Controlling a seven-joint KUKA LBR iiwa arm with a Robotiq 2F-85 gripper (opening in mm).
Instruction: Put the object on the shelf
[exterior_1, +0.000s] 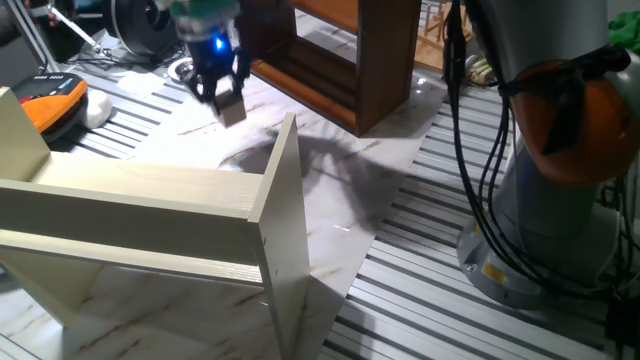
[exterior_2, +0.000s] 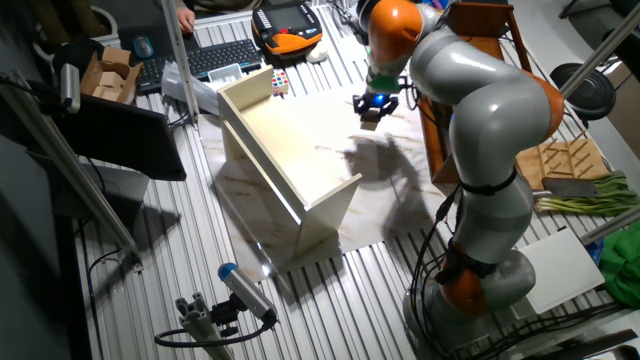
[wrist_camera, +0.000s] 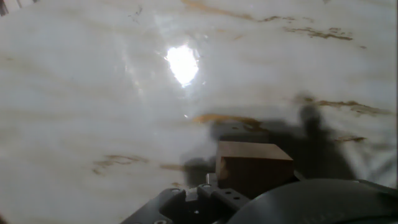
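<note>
Arm posture: the KUKA arm (exterior_2: 470, 130) rises from its base at the table edge and bends over the marbled table surface (exterior_1: 330, 200), wrist pointing down. The gripper (exterior_1: 226, 103) hangs above the table, clear of it, with a blue light glowing on its body. Its fingers are closed on the wooden cube (exterior_1: 232, 111), which sits between the fingertips.

The cube (wrist_camera: 254, 163) is light tan, plain-faced and about half as wide as the gripper; in the hand view it shows a flat top face and a darker shaded side, with its shadow cast on the marble below.

Position: the cube (exterior_2: 369, 114) is held in the air, not resting on anything. The dark brown shelf (exterior_1: 345, 60) stands near it on one side, apart from the gripper; the pale cream shelf unit (exterior_1: 160, 215) stands on the other side, also apart.
</note>
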